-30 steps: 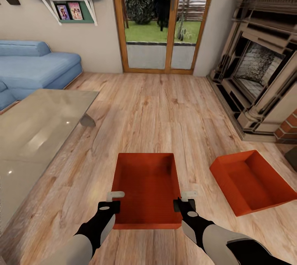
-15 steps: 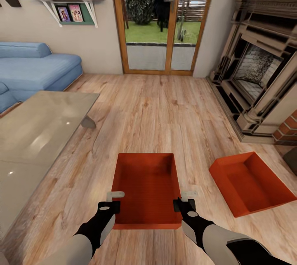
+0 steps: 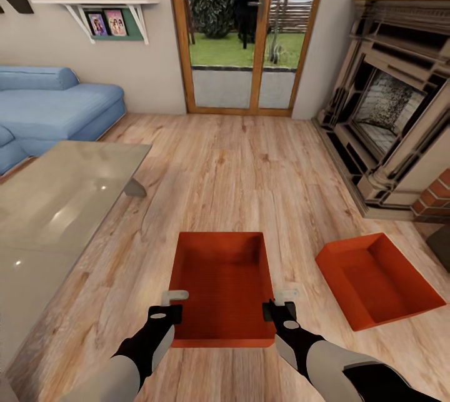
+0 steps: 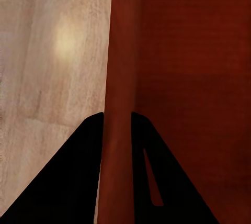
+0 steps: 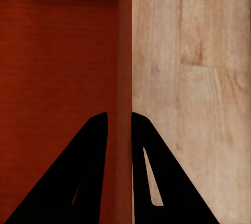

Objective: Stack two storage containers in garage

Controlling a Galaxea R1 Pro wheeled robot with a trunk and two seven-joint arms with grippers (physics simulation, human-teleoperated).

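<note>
Both grippers, left gripper (image 3: pixel 170 303) and right gripper (image 3: pixel 282 302), are still pinching the side walls of the held container (image 3: pixel 222 286) while the robot's view is creeping upward, and the second container (image 3: pixel 375 280) is sitting untouched on the living room floor (image 3: pixel 237 177) near the fireplace (image 3: pixel 387 114).

The sofa (image 3: pixel 44 111) and the glass table (image 3: pixel 56 214) run off our head view's left edge, and the fireplace (image 3: pixel 394 108) off its right. The two pictures (image 3: pixel 106 22) on the wall shelf (image 3: pixel 94 5) are too small to make out. In both wrist views the held container (image 4: pixel 178 77) spills past the frame.
</note>
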